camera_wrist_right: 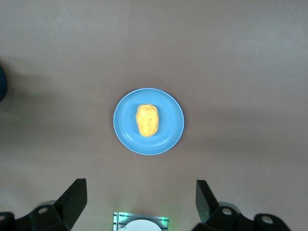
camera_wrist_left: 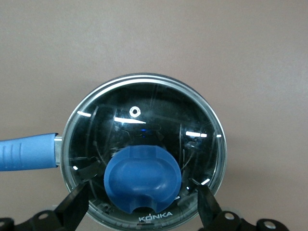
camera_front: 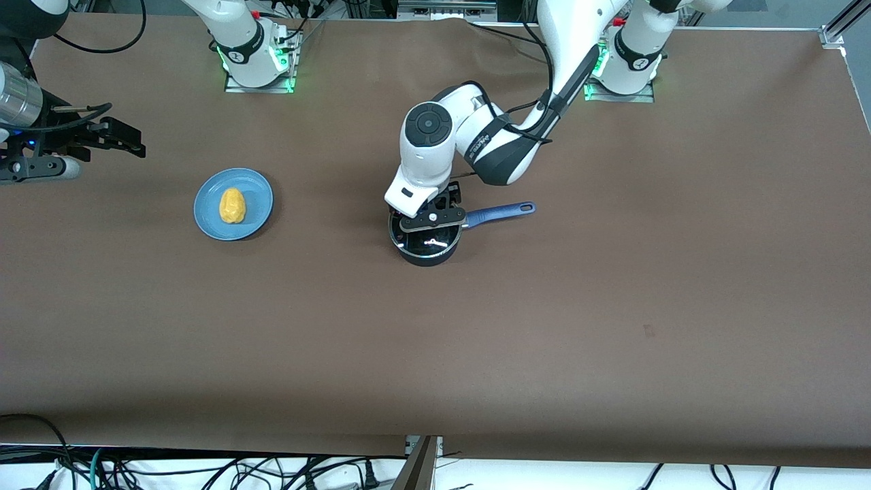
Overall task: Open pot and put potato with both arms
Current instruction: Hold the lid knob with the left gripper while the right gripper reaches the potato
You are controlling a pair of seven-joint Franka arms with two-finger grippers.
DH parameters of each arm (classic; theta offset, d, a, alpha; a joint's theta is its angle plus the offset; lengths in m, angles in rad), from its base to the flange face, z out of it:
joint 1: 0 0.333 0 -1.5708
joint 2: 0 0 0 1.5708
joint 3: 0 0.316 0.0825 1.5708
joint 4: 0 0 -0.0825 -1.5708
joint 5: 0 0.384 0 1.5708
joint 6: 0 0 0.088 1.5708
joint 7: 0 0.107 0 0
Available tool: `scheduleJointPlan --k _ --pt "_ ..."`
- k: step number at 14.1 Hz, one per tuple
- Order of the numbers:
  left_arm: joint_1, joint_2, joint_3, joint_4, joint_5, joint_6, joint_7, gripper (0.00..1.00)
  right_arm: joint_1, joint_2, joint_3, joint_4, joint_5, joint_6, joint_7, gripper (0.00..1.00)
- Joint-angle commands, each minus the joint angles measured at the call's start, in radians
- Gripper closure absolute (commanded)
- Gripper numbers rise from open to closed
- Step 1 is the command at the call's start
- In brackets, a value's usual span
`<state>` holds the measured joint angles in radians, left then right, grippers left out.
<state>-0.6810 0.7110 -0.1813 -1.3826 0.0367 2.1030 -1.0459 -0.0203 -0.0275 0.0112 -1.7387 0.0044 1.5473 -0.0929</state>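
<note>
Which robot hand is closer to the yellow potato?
Right. The right gripper hangs open, high above the potato on its plate; the left gripper is open over the pot's lid knob.

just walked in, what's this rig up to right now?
Two-arm job: open the pot and drop the potato in. The left pincer is over the pot, open, its fingers either side of the blue knob of the glass lid, which is still on. The potato sits on the blue plate toward the right arm's end of the table. The right pincer is open, high above the plate, holding nothing.
</note>
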Motion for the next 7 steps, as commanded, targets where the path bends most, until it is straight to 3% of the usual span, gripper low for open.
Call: scheduleJointPlan --k 1,4,7 --pt "-0.020 0.018 0.011 0.008 0.041 0.025 -0.020 0.00 0.003 -0.003 -0.004 -0.002 -0.003 -0.019 -0.005 0.00" --pt "-0.020 0.030 0.013 0.010 0.046 0.029 -0.040 0.00 0.003 0.038 -0.004 -0.005 -0.006 -0.052 -0.004 0.00" --pt "-0.020 0.033 0.013 0.010 0.051 0.029 -0.040 0.20 0.003 0.061 -0.004 -0.071 -0.012 -0.035 -0.004 0.00"
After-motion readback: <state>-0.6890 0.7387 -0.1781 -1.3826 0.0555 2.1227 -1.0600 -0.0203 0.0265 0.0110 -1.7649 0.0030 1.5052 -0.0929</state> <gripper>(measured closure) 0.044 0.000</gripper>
